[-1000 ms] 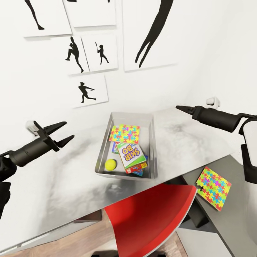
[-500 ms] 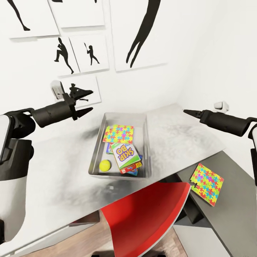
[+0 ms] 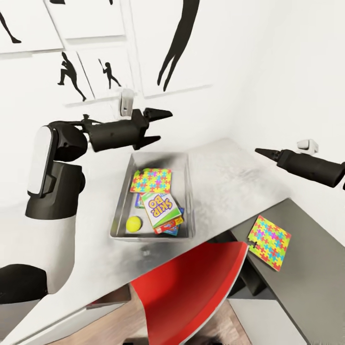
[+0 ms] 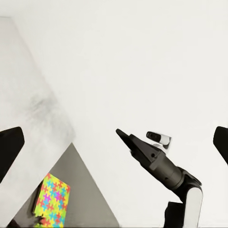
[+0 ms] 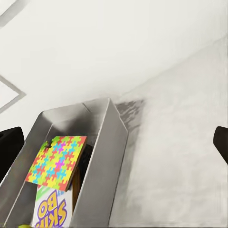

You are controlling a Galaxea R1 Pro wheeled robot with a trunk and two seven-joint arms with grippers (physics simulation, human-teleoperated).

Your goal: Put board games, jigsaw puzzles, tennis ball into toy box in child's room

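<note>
The toy box (image 3: 118, 207) stands on the pale table (image 3: 225, 175). Inside it lie a jigsaw puzzle (image 3: 152, 180), a yellow-green Skip-Bo board game (image 3: 160, 209) on top of red and blue board games (image 3: 138, 201), and the tennis ball (image 3: 134, 223). A second jigsaw puzzle (image 3: 269, 241) lies on the lower dark grey section, right of the box. My left gripper (image 3: 161, 126) hangs open and empty above the box's far end. Over the table's right side my right gripper (image 3: 262, 153) is open and empty; its wrist view looks down on the toy box (image 5: 108, 156) and jigsaw puzzle (image 5: 57, 159).
A red chair (image 3: 191, 282) is pushed in under the table's front edge, just below the box. White walls with black silhouette pictures (image 3: 177, 43) close off the back and right. The dark lower section (image 3: 306, 273) stretches toward the near right.
My left arm has risen and swung right, from low over the table's left side to above the box's far end. The camera has turned, shifting the scene left. The toys have not moved.
</note>
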